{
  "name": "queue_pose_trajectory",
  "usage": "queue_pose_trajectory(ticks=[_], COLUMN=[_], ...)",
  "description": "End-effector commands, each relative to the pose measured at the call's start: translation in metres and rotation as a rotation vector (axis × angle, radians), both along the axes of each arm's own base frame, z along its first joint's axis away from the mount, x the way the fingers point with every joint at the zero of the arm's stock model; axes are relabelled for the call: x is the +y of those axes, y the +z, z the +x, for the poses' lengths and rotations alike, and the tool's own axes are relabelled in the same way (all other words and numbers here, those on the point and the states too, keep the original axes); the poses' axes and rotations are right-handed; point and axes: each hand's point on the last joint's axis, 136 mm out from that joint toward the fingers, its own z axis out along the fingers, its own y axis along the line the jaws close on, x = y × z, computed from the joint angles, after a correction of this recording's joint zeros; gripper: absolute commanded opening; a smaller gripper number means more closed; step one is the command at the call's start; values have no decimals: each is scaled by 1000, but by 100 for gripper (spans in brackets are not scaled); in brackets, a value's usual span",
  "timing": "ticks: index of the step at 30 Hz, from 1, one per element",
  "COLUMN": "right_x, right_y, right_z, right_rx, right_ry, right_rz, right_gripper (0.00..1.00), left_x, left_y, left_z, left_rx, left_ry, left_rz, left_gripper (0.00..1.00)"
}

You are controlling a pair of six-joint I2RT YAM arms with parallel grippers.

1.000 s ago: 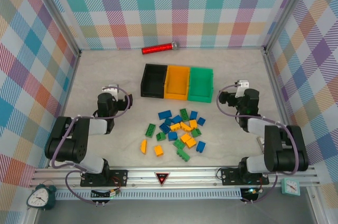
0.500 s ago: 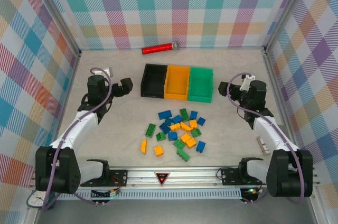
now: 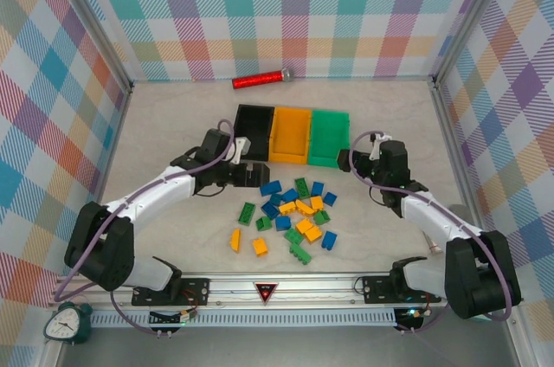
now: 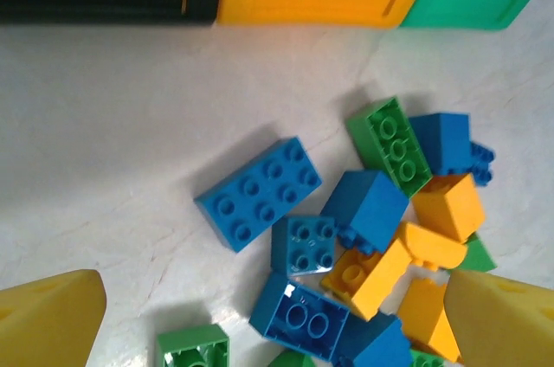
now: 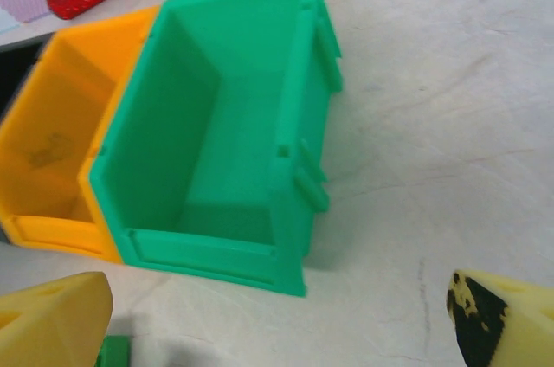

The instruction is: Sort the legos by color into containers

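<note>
The legos (image 3: 284, 222) lie piled just before the row of containers (image 3: 289, 157).

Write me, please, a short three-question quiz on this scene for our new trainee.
1. True or false: the green bin is empty.
2. Where in the row of bins does the orange bin stand? A left end, B middle, C right end.
3. Fill in: the left tool and the right tool both stand ___, holding nothing.
Key: 1 true; 2 B; 3 open.
</note>
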Motion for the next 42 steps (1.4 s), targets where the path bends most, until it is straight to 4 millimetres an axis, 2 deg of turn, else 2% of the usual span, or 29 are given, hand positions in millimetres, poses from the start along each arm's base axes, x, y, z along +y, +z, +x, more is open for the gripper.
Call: queue_pose_trajectory(ticks=[1,5,8,13,19,26,30,36,38,42], right_x=[-9,-9,-5,-2,0,2,2,2,2,1], right_y=[7,6,6,5,3,-1,-1,-1,-1,-1], right_z=[1,0,0,0,0,2,1,2,1,2], right_rx=[-30,-24,-21,-18,-6,10,11,11,13,13], right_ry=[-54,-63,-54,-44,-41,-32,-32,-34,-36,-38], right_rz=[-55,-89,-87,-91,-97,-92,-93,-93,-93,-94], right_gripper=[99,99,99,99,99,99,99,99,99,99], left_x=[0,-19,-27,-28,-34,-36,-40,-43,-45,-47], left_y=[-15,-29,-40,-64,-77,-90,-98,-98,-92,-73], left_z=[-3,-2,-1,1,7,6,2,1,3,9], left_rx=[48,110,151,216,232,254,275,271,256,197], left_ry=[8,-38,-75,-86,-93,-84,-96,-103,-101,-82], left_rz=[75,108,199,349,453,505,500,490,476,443], left_gripper=[99,97,96,97,98,98,92,77,71,68])
